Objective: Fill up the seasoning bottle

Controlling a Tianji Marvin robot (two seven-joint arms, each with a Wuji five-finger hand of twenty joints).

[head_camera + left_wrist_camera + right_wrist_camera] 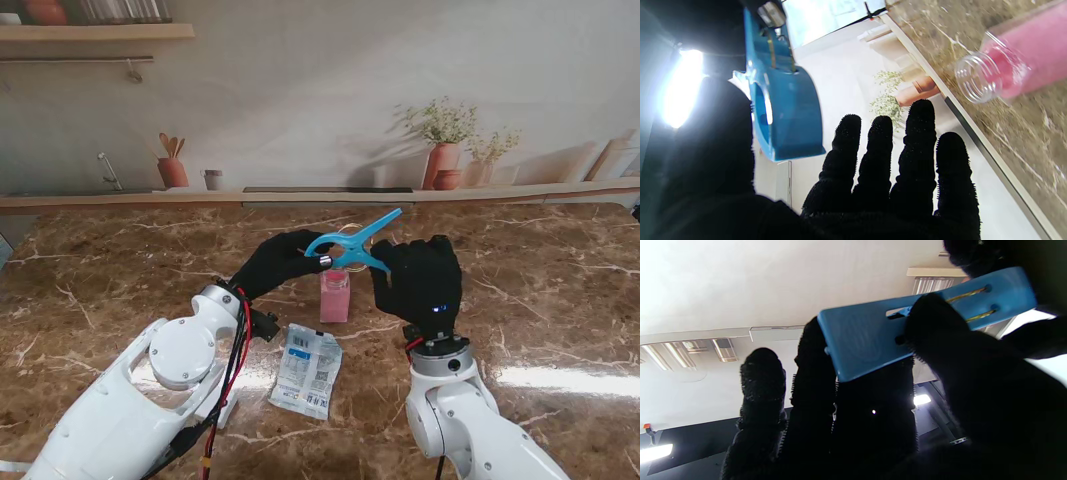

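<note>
— Two robot hands on one blue clip [352, 246], and you're carrying it right over the bottle [335, 294]. Your right robot hand [420, 282] is clamped on the clip's handle end, thumb on top and fingers beneath, as the right wrist view shows. Your left robot hand [283, 262] is up against the ring end; its four fingers [920, 160] are stretched out straight, and I can't tell whether the thumb is pinching the clip or only touching it.

— Where's the bottle, exactly?

— Upright on the table [120, 260], between your two robot hands and just under the clip. It's uncapped, with pink contents well up the body. The refill packet [308, 370] lies flat, nearer to you and slightly left of the bottle.

— What could go wrong?

— My guess: if you lower either robot hand or swing the clip, you could knock the bottle, and with no cap it would spill. A loose left grip could also let the clip twist or drop onto the open neck.

— And the surroundings?

— Glossy brown marble-patterned table with glare patches, so small things may be hard to see. Behind it runs a ledge with terracotta pots [443, 163], and a wall shelf [95, 32] sits up on your left.
</note>
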